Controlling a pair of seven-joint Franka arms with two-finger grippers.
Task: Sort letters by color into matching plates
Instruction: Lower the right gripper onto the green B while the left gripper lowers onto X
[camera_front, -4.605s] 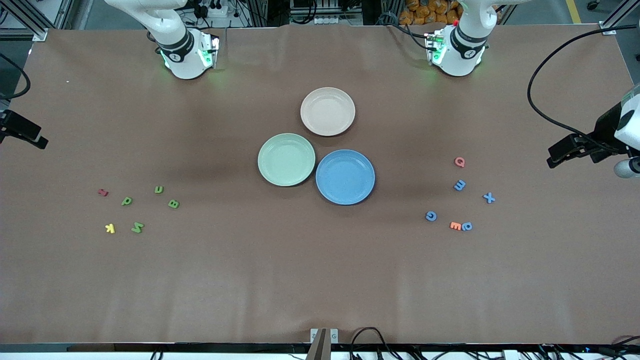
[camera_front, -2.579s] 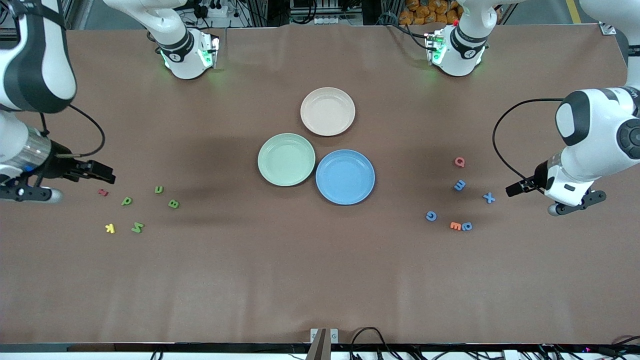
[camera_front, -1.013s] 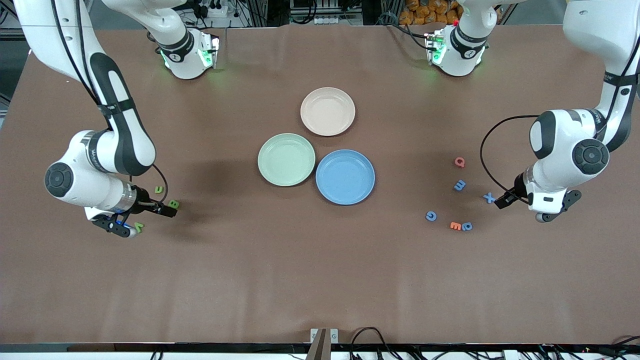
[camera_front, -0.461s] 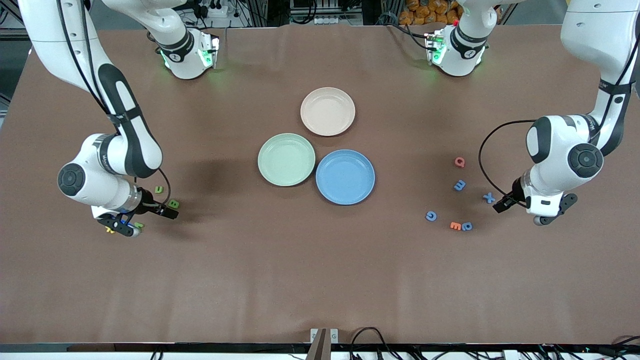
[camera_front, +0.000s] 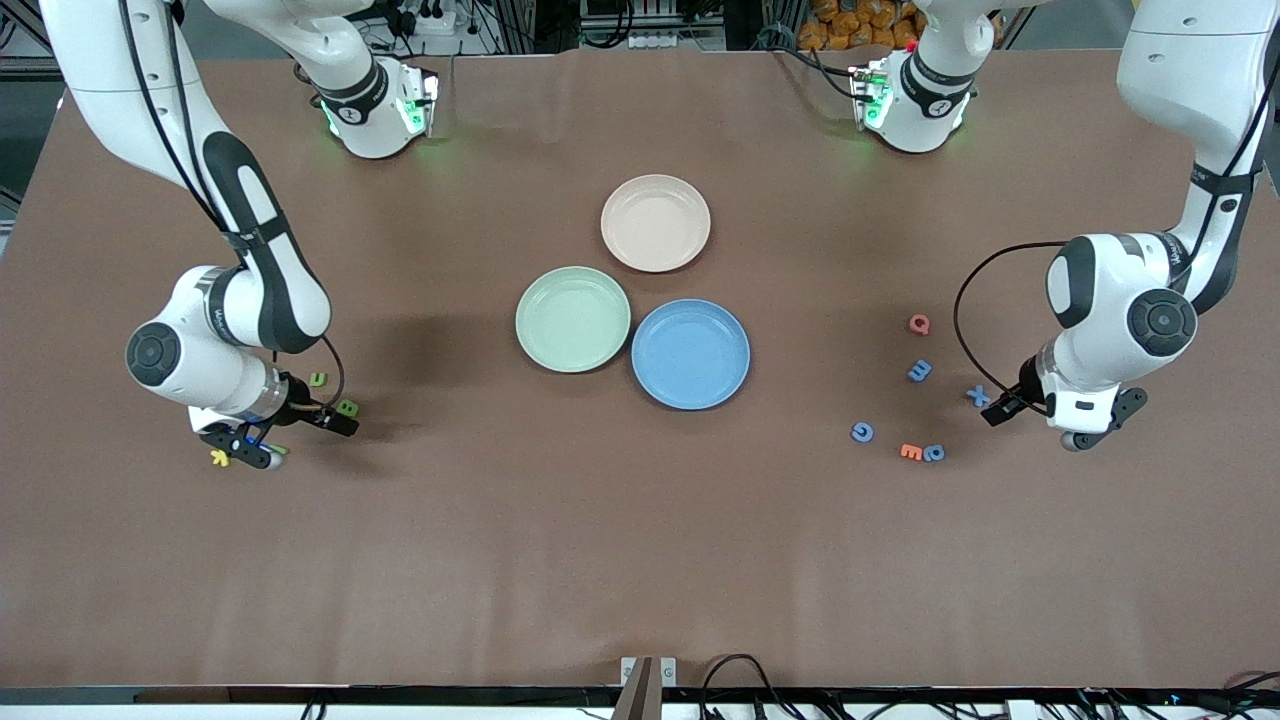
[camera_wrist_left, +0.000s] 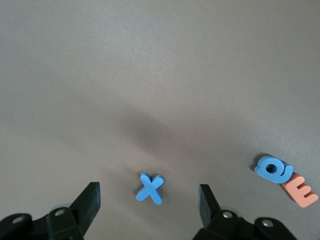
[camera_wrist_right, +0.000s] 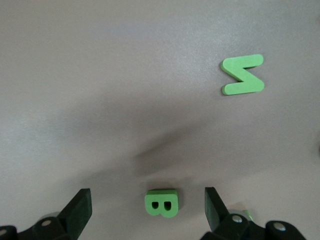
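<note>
Both arms have descended: open pincers straddle blue X (camera_wrist_left: 150, 188) and green B (camera_wrist_right: 161, 203).

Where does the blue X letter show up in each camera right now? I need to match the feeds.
Front view: the blue X lies on the table toward the left arm's end, just beside the left tool.
Left wrist view: the blue X sits between the open fingers, low in the picture.
Right wrist view: not in it.
Shared landmark: the blue Q touching the orange E.
</note>
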